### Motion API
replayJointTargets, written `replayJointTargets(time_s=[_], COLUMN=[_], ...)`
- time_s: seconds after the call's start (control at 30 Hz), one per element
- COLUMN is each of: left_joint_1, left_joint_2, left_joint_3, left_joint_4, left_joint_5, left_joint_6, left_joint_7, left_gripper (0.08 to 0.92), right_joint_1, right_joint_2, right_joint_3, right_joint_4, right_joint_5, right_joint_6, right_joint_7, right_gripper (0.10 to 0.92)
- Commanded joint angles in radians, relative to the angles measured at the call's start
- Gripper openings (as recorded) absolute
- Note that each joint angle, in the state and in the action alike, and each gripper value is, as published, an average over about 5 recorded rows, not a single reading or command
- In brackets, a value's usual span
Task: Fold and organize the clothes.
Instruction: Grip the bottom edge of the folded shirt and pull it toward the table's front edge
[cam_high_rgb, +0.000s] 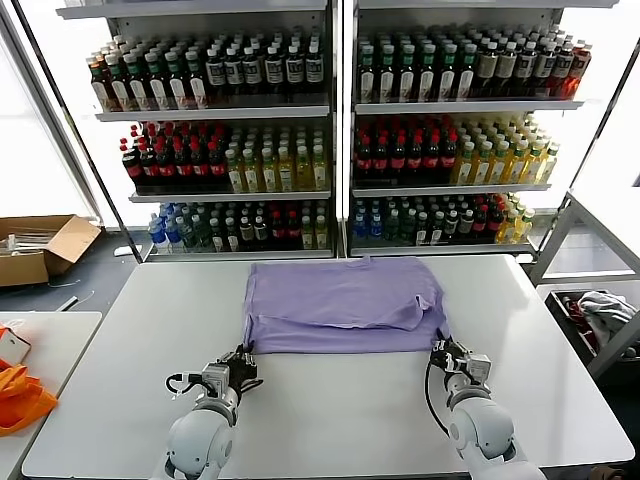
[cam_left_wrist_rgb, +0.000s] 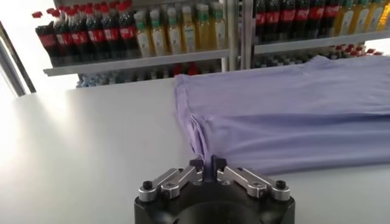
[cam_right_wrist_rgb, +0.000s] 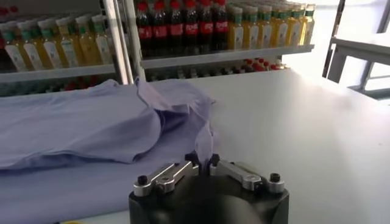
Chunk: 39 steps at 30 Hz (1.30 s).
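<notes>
On the white table, a lavender T-shirt lies sideways, folded in half, with its hem to the left and the neckline to the right. The left gripper sits at the near left corner of the shirt, its fingers pinched together on a small pucker of hem, as the left wrist view shows at the jaws. The right gripper does the same at the near right corner, fingers clamped on a raised tuck of fabric where the side has already bunched over itself. The step in hand looks like a pull, drawing the near edge of the shirt toward the robot. To do it well, both arms should probably lift together and only just clear of the table, keep the edge taut between them so it does not sag in the middle, travel at the same pace, and lay the edge down squarely before releasing. The crumpled right side may need smoothing afterwards.
</notes>
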Motion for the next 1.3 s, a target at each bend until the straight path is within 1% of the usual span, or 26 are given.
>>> replayJointTargets(time_s=[0.03, 0.13, 0.3, 0.47, 0.6, 0.73, 0.93, 1.0, 1.1, 1.3], left_joint_1=[0.068, 0.134, 0.273, 0.417, 0.507, 0.580, 0.668, 0.677, 0.674, 0.679], left_joint_2=[0.013, 0.023, 0.032, 0.042, 0.047, 0.039, 0.034, 0.031, 0.026, 0.025], left_joint_3=[-0.019, -0.039, -0.071, -0.093, -0.112, -0.107, -0.081, -0.085, -0.096, -0.099], left_joint_4=[-0.108, -0.201, -0.360, -0.465, -0.486, -0.472, -0.464, -0.453, -0.445, -0.454], left_joint_5=[0.019, 0.020, 0.033, 0.051, 0.059, 0.075, 0.130, 0.157, 0.180, 0.179], left_joint_6=[-0.008, -0.008, -0.011, -0.026, -0.037, -0.061, -0.104, -0.120, -0.130, -0.127], left_joint_7=[-0.004, -0.013, -0.030, -0.042, -0.049, -0.055, -0.059, -0.062, -0.067, -0.066], left_gripper=[0.114, 0.092, 0.091, 0.091, 0.091, 0.091, 0.091, 0.091, 0.091, 0.091], right_joint_1=[-0.053, -0.101, -0.234, -0.398, -0.514, -0.591, -0.644, -0.644, -0.634, -0.621], right_joint_2=[0.003, 0.007, 0.016, 0.029, 0.031, 0.033, 0.026, 0.023, 0.020, 0.019], right_joint_3=[0.003, 0.013, 0.040, 0.049, 0.046, 0.044, 0.040, 0.042, 0.042, 0.030], right_joint_4=[0.145, 0.225, 0.348, 0.445, 0.487, 0.477, 0.473, 0.469, 0.463, 0.461], right_joint_5=[-0.001, -0.012, -0.029, -0.078, -0.113, -0.143, -0.182, -0.194, -0.212, -0.224], right_joint_6=[-0.004, -0.007, -0.012, -0.007, 0.017, 0.056, 0.080, 0.081, 0.079, 0.067], right_joint_7=[0.014, 0.038, 0.087, 0.139, 0.168, 0.176, 0.176, 0.172, 0.163, 0.154], right_gripper=[0.146, 0.146, 0.146, 0.146, 0.146, 0.146, 0.146, 0.149, 0.192, 0.359])
